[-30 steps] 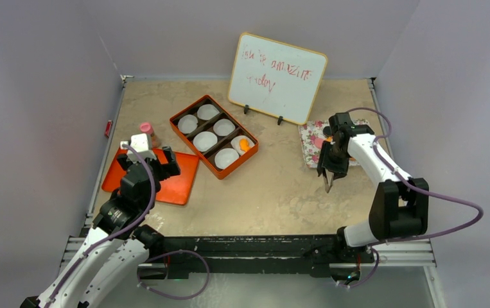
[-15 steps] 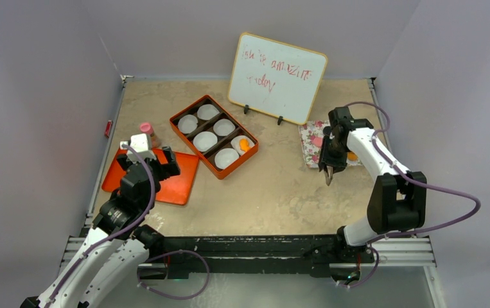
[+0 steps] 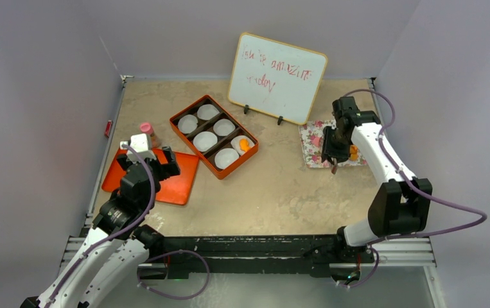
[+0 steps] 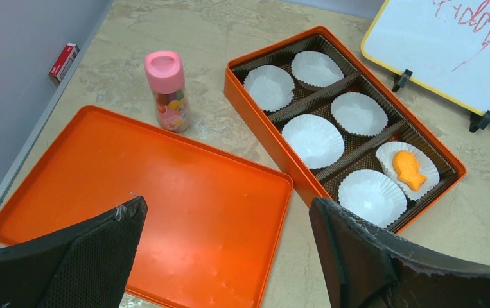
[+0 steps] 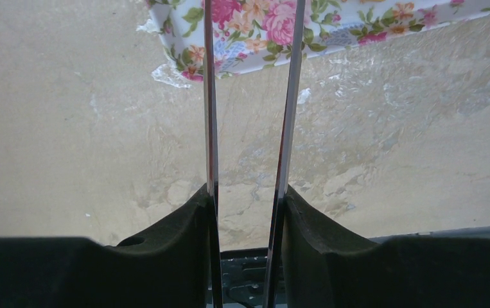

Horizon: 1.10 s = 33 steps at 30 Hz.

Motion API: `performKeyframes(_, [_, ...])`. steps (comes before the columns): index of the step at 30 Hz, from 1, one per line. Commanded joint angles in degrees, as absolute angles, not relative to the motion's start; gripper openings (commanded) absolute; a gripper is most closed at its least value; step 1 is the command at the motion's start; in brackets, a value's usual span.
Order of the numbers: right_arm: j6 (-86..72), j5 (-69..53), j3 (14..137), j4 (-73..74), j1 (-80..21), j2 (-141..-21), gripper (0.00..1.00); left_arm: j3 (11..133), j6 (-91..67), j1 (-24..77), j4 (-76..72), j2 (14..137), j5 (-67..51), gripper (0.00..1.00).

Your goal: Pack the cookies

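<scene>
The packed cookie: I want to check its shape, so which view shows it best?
Left wrist: the orange cookie shows close up, fish-shaped, in a white paper cup. Top external shows only a small orange blob. Right wrist misses it.

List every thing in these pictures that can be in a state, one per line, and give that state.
Orange box: open, lid off.
Lid: flat on the table beside the box.
Paper cups: six, five empty.
Fish-shaped cookie: lying in one cup.
Pink-capped bottle: upright, capped.
Whiteboard: propped up, written on.
Left pincer: open, empty.
Right pincer: parted narrowly, holding something, over the floral tray.
</scene>
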State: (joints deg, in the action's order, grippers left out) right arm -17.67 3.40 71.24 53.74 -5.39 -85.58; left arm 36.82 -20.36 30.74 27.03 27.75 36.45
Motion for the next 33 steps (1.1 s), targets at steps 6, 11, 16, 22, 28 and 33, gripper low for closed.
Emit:
performKeyframes(6, [-14.10, 0.09, 78.19, 55.99, -7.95, -81.71, 0.12, 36.48, -19.69, 29.94, 24.79, 27.64, 36.18, 0.97])
performKeyframes(11, [-13.80, 0.38, 81.23, 55.98, -13.06, -82.20, 0.12, 36.44, -19.69, 29.92, 24.79, 27.59, 36.04, 0.97])
performKeyframes(16, [-14.43, 0.09, 84.14, 55.04, -18.57, -83.75, 0.12, 36.47, -19.69, 29.93, 24.79, 27.59, 35.94, 0.97])
performKeyframes(22, [-15.66, -0.96, 87.14, 54.01, -24.24, -86.49, 0.12, 36.47, -19.69, 29.88, 24.79, 27.54, 35.84, 0.97])
performKeyframes(28, [-16.19, -1.87, 89.99, 53.11, -29.44, -89.20, 0.12, 36.47, -19.60, 29.86, 24.79, 27.55, 35.68, 0.97])
performKeyframes(33, [-16.26, -2.47, 92.71, 52.16, -34.52, -92.35, 0.12, 36.45, -19.60, 29.84, 24.79, 27.56, 35.67, 0.97])
